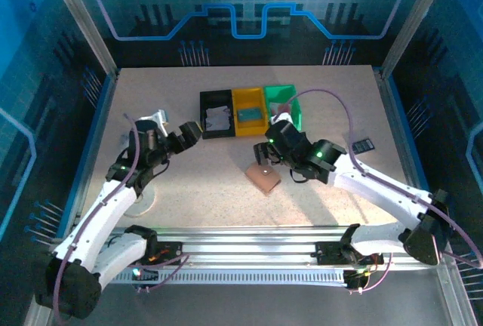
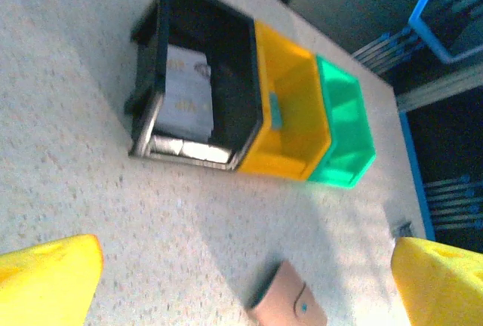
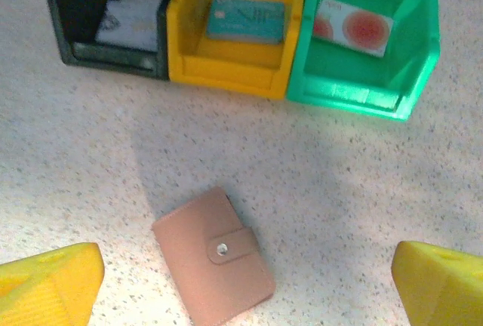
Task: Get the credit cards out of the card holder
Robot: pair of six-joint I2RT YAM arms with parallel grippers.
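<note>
Pinkish card holder (image 3: 215, 262), closed, lying flat

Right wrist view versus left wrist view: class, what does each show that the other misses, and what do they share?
Right wrist: a red-circled card lying in the green bin. Left wrist: the table ending at a blue frame. Shared: that bin, the yellow bin, the black bin holding a pale card, and the closed card holder.
</note>
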